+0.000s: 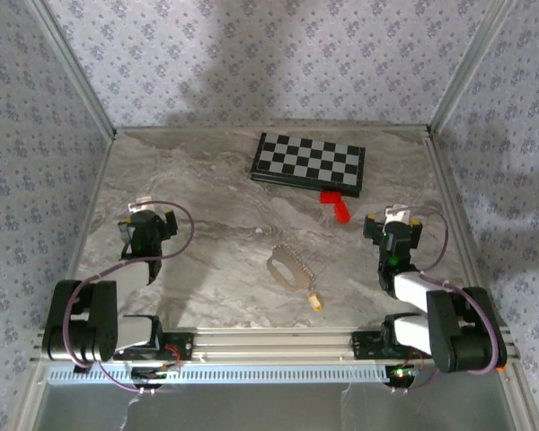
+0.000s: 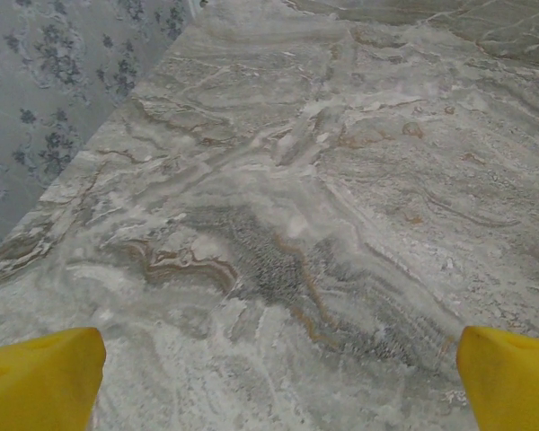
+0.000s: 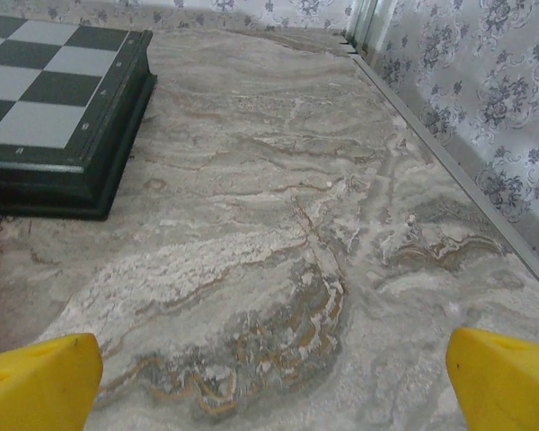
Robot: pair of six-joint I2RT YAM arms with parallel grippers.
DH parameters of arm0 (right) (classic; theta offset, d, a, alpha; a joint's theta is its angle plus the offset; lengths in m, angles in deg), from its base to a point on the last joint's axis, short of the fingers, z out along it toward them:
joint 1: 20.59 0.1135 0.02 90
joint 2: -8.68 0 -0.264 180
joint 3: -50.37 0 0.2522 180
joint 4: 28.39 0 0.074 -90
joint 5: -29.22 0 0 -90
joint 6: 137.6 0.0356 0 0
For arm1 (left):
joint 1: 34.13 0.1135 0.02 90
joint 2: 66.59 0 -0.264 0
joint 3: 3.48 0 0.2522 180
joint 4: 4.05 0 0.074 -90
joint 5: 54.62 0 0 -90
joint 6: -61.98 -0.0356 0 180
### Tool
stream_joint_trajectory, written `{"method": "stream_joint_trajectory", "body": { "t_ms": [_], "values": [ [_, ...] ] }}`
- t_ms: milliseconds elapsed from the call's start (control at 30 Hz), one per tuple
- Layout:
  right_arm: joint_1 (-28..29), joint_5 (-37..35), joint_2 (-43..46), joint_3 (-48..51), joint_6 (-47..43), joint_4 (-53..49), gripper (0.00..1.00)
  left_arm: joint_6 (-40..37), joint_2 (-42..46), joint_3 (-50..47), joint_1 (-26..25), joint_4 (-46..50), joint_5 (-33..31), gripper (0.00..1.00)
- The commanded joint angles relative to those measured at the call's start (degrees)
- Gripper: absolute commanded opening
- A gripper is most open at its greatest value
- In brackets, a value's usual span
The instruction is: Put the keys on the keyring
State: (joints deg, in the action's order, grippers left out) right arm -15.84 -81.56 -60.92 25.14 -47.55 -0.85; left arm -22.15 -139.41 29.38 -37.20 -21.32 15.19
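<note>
Top external view: the keyring (image 1: 285, 266) lies flat on the marble tabletop (image 1: 207, 197), roughly midway between the 2 arms and nearer their bases than the far wall. The key (image 1: 314, 302), with its orange-yellow head, lies just beside the ring's near-right end. Whether they touch is too small to tell. Further back sits a chessboard (image 1: 308, 163), with a red block (image 1: 336, 206) at its near edge. The left jaws stand open over bare tabletop on the left, well apart from the keyring. The right jaws stand open on the right, near the red block, holding nothing. Left wrist view: the left pads (image 2: 40, 377) sit yellow in the 2 bottom corners, spread wide, with veined marble between them. Right wrist view: the right pads (image 3: 36, 382) are likewise spread wide — the chessboard lies ahead to the left, and a sliver of the red block shows at the left edge.
</note>
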Motion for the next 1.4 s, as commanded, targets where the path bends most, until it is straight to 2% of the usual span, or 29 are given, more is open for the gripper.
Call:
{"method": "stream_joint_trajectory", "body": {
  "t_ms": [0, 133, 200, 300, 367, 533, 767, 867, 1367],
  "values": [
    [-0.8, 1.6, -2.2, -2.2, 1.0, 5.4, 1.0, -0.9, -2.1, 2.0, 0.6, -5.8, 2.1, 1.0],
    [-1.0, 2.3, -4.6, -3.4, 0.6, 6.6, 1.0, -1.9, -4.2, 3.2, 0.7, -7.1, 3.0, 1.0],
    [-1.8, 3.4, -9.0, -2.2, 1.6, 13.7, 1.0, -2.5, -5.2, 3.6, 0.8, -8.1, 2.9, 1.0],
    [-2.2, 4.6, -16.6, -0.6, -1.6, 25.4, 1.0, -0.6, -10.8, 0.9, 3.1, -18.7, 5.5, 1.0],
    [-2.3, 5.3, -16.4, -0.8, -1.3, 24.1, 1.0, -0.1, -10.8, 2.4, 3.8, -15.3, 7.1, 1.0],
    [-2.1, 6.7, -19.4, -2.6, -2.9, 24.2, 1.0, -0.7, -13.9, 3.5, 3.9, -16.3, 8.8, 1.0],
    [-2.0, 5.4, -18.9, -7.7, -1.9, 14.0, 1.0, -1.2, -14.9, 2.9, 3.8, -18.3, 9.2, 1.0],
    [-3.2, 7.0, -18.8, -9.2, -0.3, 10.3, 1.0, -1.2, -14.8, 2.9, 3.6, -18.2, 9.1, 1.0],
    [-3.8, 7.6, -18.8, -9.3, -0.1, 10.1, 1.0, -2.2, -15.0, 3.5, 2.8, -17.5, 8.2, 1.0]
  ]
}}
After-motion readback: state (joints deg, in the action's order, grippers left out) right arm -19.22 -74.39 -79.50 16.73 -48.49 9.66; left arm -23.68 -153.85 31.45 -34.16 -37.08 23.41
